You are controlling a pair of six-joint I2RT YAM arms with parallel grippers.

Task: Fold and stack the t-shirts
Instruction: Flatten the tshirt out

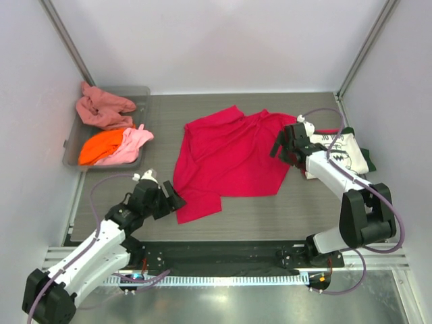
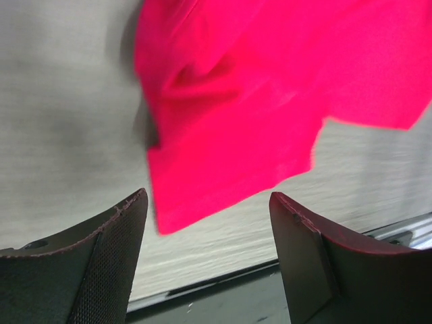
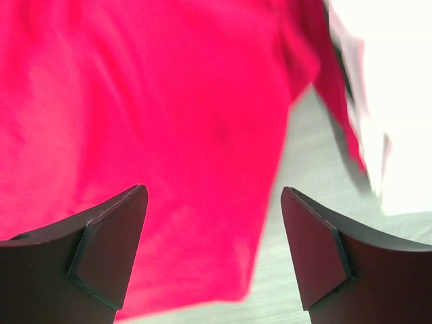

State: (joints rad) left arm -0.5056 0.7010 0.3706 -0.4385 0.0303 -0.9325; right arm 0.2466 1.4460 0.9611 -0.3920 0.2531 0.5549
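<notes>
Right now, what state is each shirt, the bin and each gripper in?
crimson-red t-shirt: spread unfolded on the table, wrinkled.
cream t-shirt: folded, lying on the dark green one.
dark green t-shirt: under the cream one, mostly hidden.
salmon-pink t-shirt: crumpled in the bin.
orange t-shirt: crumpled in the bin.
light pink t-shirt: crumpled in the bin.
bin: holding three shirts.
left gripper: open, empty.
right gripper: open, empty.
</notes>
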